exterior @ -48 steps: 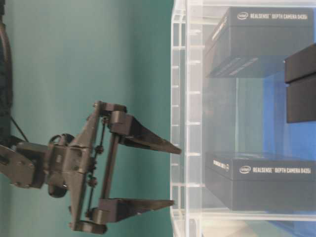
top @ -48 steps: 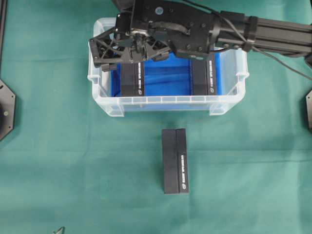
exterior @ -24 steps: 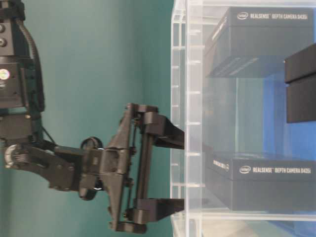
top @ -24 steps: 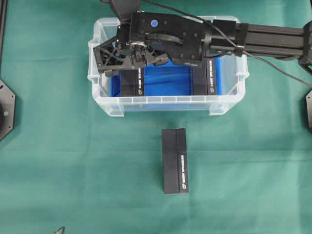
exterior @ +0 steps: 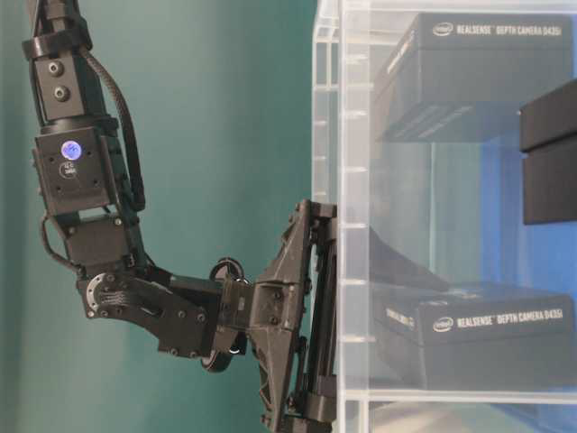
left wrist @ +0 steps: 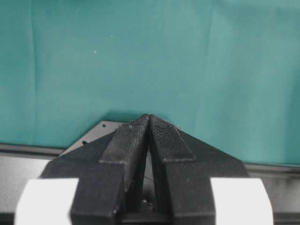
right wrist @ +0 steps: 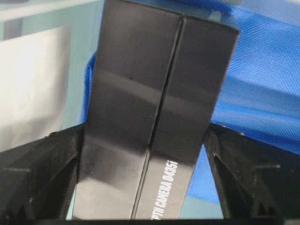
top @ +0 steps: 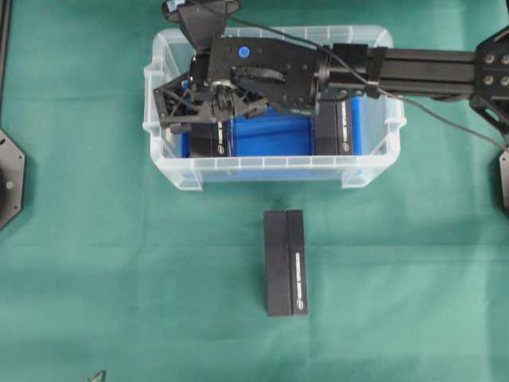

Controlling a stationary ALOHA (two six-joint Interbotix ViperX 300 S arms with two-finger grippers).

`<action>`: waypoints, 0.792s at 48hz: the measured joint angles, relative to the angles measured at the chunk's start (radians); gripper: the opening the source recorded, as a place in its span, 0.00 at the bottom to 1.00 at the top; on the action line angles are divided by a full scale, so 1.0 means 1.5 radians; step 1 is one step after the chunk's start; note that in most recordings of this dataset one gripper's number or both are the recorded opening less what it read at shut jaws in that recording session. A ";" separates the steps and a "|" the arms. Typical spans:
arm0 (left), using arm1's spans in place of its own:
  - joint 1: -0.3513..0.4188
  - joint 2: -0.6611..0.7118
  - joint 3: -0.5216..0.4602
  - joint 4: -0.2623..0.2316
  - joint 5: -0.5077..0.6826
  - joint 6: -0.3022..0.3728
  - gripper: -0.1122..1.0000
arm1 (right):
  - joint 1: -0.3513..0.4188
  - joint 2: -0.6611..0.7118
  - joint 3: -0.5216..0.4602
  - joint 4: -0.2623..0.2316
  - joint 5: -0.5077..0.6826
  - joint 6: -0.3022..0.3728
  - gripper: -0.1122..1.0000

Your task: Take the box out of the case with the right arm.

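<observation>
The case (top: 163, 163) is a clear tub with a blue floor, standing at the back of the green table. Two black boxes lie in it: the left box (top: 213, 140) and the right box (top: 343, 127). My right gripper (top: 199, 119) reaches in from the right and hangs low over the left box. In the right wrist view it (right wrist: 145, 129) is open with that box (right wrist: 154, 103) between its fingers (right wrist: 42, 173); blue floor shows beside the right finger. My left gripper (left wrist: 149, 118) is shut on nothing, away from the case.
A third black box (top: 286, 263) lies on the cloth in front of the case. The case walls (exterior: 329, 180) surround my right gripper closely. Arm mounts sit at the left edge (top: 9, 179) and the right edge (top: 503, 179).
My right gripper has come down from above the rim into the case, its open fingers now on either side of the left box. The left box has shifted a little to the left and turned slightly; the other boxes have not moved.
</observation>
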 measured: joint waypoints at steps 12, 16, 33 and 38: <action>0.000 0.000 0.000 0.000 0.000 0.000 0.10 | 0.001 0.001 0.000 0.001 -0.001 0.009 0.92; 0.000 0.001 0.000 0.000 0.000 0.000 0.10 | 0.001 0.001 0.000 0.004 -0.001 0.013 0.92; 0.000 0.000 0.000 0.000 0.000 0.000 0.10 | 0.000 0.002 -0.005 0.012 0.038 0.022 0.77; 0.000 0.000 -0.001 0.000 -0.001 0.000 0.10 | 0.001 0.002 -0.006 0.012 0.045 0.025 0.76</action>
